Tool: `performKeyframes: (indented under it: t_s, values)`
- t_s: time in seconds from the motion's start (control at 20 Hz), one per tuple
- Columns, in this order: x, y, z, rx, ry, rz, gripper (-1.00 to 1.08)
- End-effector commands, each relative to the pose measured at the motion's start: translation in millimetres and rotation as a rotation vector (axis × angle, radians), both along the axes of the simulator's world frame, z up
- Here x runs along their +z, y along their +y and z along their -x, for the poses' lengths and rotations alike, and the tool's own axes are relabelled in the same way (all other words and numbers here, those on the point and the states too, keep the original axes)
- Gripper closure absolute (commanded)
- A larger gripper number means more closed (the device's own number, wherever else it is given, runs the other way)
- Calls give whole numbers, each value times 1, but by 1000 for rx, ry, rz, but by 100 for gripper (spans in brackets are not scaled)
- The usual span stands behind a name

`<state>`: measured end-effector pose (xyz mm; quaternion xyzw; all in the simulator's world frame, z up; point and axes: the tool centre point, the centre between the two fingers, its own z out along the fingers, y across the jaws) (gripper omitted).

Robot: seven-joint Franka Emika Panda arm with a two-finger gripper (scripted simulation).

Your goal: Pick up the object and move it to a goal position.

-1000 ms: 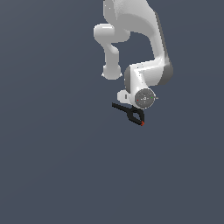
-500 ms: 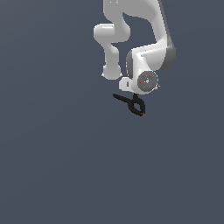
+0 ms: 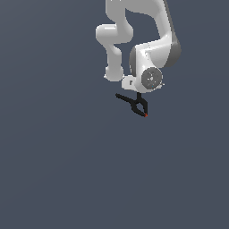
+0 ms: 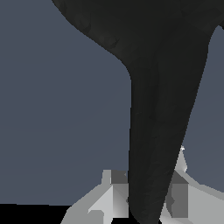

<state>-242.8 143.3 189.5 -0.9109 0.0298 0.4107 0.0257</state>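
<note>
- From the exterior view I see my arm (image 3: 147, 49) folded over near the top of the scene, white links with a grey round wrist cap facing the camera.
- The clamp (image 3: 136, 104) sits directly under the wrist, touching the underside of the hand; it is small and black, with thin handles splaying toward the exterior view's left and a tiny red-orange tip pointing down toward the exterior view's right.
- The clamp is tilted, handles higher than the tip.
- In the wrist view the clamp (image 4: 162, 109) fills most of the picture as a dark tapering shape that runs down between the fingers (image 4: 113, 183).
- The fingers are closed in on the clamp, one pale pad showing on each side of the black body and pressed against it.
- Behind everything I see only a flat blue-grey counter (image 3: 58, 170); whether the clamp is lifted off it I cannot tell from these views.
</note>
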Motion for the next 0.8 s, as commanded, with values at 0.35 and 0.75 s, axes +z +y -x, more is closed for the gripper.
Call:
performKeyframes:
  t_s: [0.35,0.75]
  values:
    - [29,-1,-5,0,-2,0,108]
    - [46,-1,-10,0,-2,0,108]
